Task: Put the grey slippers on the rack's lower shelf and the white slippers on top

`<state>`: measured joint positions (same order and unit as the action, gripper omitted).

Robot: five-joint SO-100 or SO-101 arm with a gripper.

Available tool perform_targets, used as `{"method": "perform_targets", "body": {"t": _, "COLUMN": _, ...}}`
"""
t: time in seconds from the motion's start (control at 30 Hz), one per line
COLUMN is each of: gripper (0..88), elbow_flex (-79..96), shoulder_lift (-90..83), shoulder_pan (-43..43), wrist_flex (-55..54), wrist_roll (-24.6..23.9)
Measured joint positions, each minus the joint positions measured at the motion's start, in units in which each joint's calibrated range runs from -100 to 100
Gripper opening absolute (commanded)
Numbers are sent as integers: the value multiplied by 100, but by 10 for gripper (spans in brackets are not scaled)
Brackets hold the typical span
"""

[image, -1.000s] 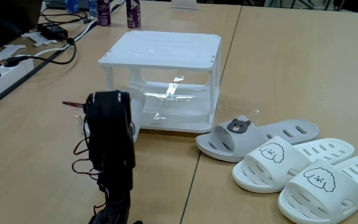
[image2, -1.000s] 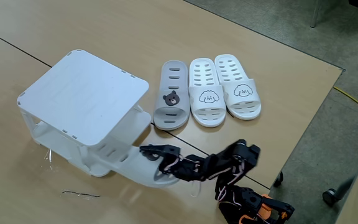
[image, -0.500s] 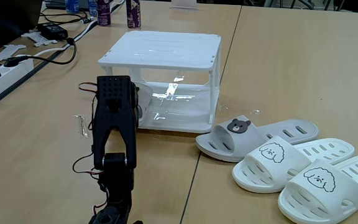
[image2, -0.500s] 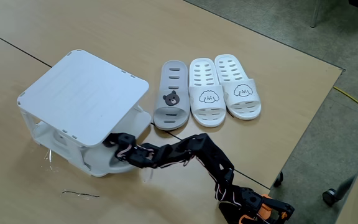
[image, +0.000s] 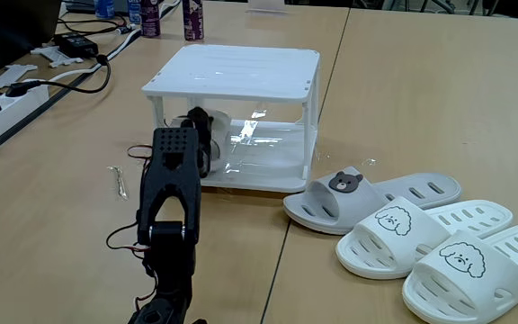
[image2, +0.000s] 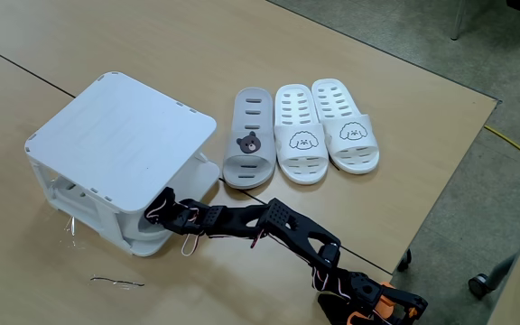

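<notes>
Wooden tabletop (image: 403,99) carries the rack (image: 236,72), with the gripper (image: 207,135) reaching into its lower shelf (image: 272,162), jaws apparently around a grey slipper (image: 218,126); grip unclear. Right of the rack lie another grey slipper (image: 367,193) and the white slippers (image: 439,238).

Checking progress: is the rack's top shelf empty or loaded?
Empty: the rack top is bare in both fixed views; white slippers lie on the table.

Your gripper (image2: 156,209) tip hides under the rack (image2: 116,135) top, so you can't read its jaws. At four o'clock, one white slipper (image: 479,274) is cut by the frame edge.
</notes>
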<state>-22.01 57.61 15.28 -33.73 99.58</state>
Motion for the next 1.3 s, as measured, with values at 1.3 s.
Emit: {"method": "perform_targets", "body": {"t": 1.3, "gripper": 6, "elbow_flex": 11851, "shoulder_lift": -6994, "shoulder_pan": -210, "wrist_flex": -2807, "wrist_roll": 0}}
